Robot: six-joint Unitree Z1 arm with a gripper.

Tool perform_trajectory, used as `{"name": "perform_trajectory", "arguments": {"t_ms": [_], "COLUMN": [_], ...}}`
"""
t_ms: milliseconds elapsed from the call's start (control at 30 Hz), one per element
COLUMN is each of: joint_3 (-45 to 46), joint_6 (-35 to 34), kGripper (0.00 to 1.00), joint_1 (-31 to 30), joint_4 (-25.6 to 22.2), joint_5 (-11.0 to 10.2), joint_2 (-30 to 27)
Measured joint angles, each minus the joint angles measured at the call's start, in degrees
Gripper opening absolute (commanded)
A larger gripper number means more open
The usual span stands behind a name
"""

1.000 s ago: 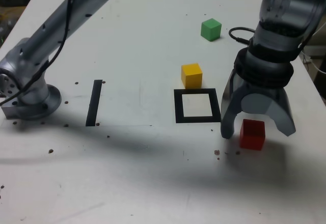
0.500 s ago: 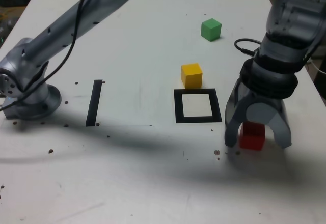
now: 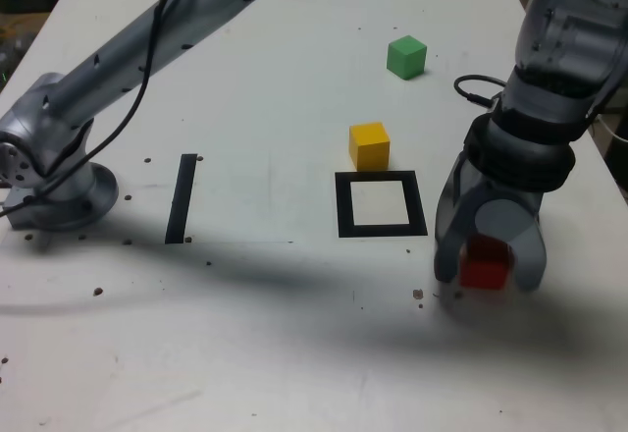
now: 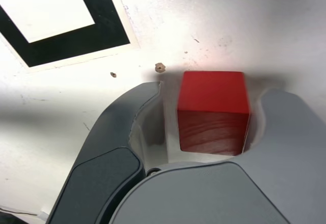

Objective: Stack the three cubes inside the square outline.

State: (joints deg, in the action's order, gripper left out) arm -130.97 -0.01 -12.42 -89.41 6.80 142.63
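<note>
The red cube [image 3: 485, 267] sits on the white table to the exterior view's right of the square outline [image 3: 343, 206]. My gripper [image 3: 486, 277] is lowered over it, one finger on each side. In the wrist view the red cube [image 4: 214, 107] lies between the grey fingers [image 4: 127, 127] of my gripper [image 4: 214, 91]. One finger is almost against the cube, and a narrow gap shows at the other. The yellow cube [image 3: 369, 144] rests just behind the outline. Further back, toward the right, stands the green cube [image 3: 406, 57]. A corner of the square outline [image 4: 76, 35] shows in the wrist view.
A straight black tape strip [image 3: 182, 198] lies at the exterior view's left, near the arm's base [image 3: 59, 191]. The arm's long link spans the table's back left. A black cable [image 3: 471, 69] loops by the wrist. Small dark crumbs dot the table.
The gripper has come down around the red cube and its fingers have drawn in from wide apart to close beside it. The cubes have not moved.
</note>
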Motion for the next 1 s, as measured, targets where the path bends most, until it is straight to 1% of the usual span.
{"name": "perform_trajectory", "arguments": {"t_ms": [267,400,600,867,1000], "joint_3": [0.0,0.25,4.51,13.83,17.95], "joint_6": [0.0,0.0,0.01,0.28,1.06], "kGripper": [0.29,0.29,0.29,0.29,0.29], "joint_1": [0.0,0.0,0.2,2.71,4.29], "joint_4": [-0.66,-1.29,-1.77,-1.27,-0.33], "joint_5": [-0.47,-1.23,-2.4,-3.11,-3.34], "joint_2": [-0.13,-1.11,-5.88,-13.32,-15.91]}}
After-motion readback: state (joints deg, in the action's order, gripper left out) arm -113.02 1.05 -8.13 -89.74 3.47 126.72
